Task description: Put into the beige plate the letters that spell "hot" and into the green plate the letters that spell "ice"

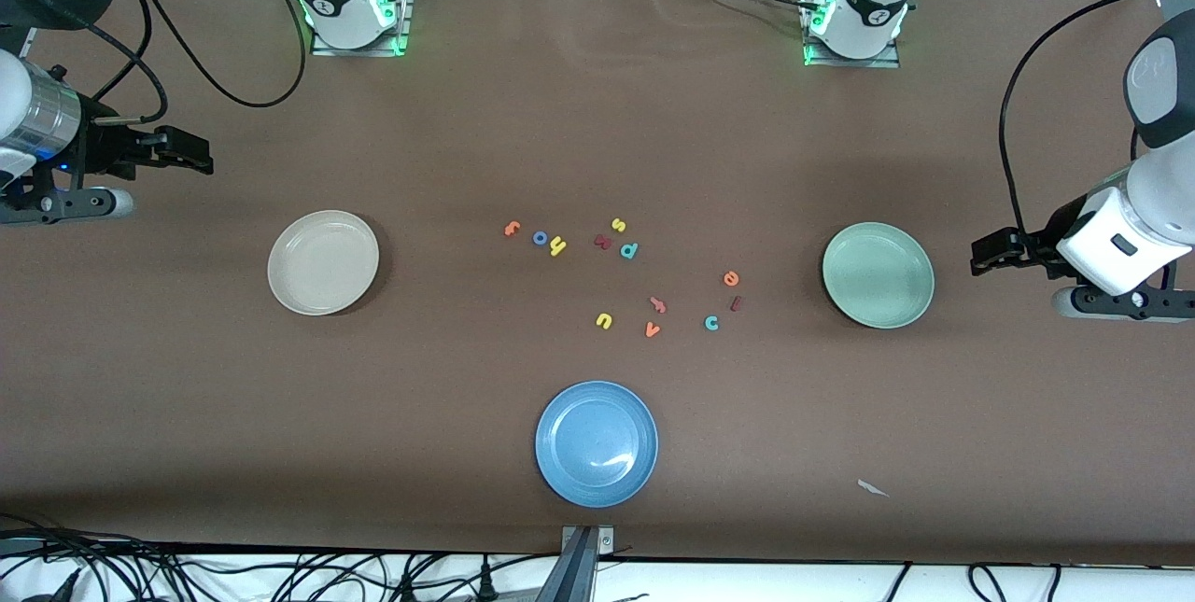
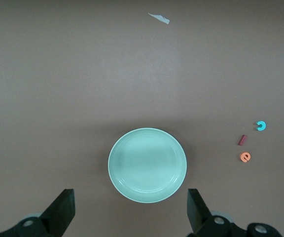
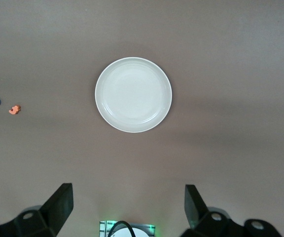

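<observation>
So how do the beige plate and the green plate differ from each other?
Colour: the beige plate is cream, the green plate pale sage. Place: the beige plate sits toward the right arm's end of the table, the green plate toward the left arm's end. Neighbours: the orange e and the maroon i lie close to the green plate; letters lie farther off from the beige plate. Both are round, shallow, similar in size and hold nothing.
</observation>
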`<action>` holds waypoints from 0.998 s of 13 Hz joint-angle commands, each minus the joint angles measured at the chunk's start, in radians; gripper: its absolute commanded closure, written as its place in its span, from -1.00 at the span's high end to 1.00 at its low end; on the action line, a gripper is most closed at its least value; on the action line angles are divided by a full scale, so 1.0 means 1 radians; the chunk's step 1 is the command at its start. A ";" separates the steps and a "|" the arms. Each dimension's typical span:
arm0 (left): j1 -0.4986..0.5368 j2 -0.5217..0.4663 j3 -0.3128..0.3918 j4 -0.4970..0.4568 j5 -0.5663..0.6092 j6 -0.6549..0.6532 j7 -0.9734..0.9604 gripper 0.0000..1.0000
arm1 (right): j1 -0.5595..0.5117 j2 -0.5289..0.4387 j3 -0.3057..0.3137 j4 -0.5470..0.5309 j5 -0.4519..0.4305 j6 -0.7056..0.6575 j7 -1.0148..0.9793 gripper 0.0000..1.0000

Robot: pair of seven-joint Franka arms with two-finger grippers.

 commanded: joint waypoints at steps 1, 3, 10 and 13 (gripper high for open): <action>0.002 -0.012 -0.005 -0.015 0.025 0.014 -0.013 1.00 | 0.000 -0.016 -0.006 -0.017 0.016 0.002 -0.019 1.00; 0.002 -0.012 -0.005 -0.015 0.025 0.014 -0.013 1.00 | 0.000 -0.018 -0.006 -0.019 0.016 0.004 -0.019 1.00; 0.002 -0.012 -0.003 -0.015 0.025 0.014 -0.013 1.00 | 0.000 -0.028 -0.006 -0.036 0.018 0.008 -0.019 1.00; 0.002 -0.012 -0.005 -0.015 0.025 0.014 -0.013 1.00 | 0.000 -0.030 -0.006 -0.039 0.018 0.013 -0.019 1.00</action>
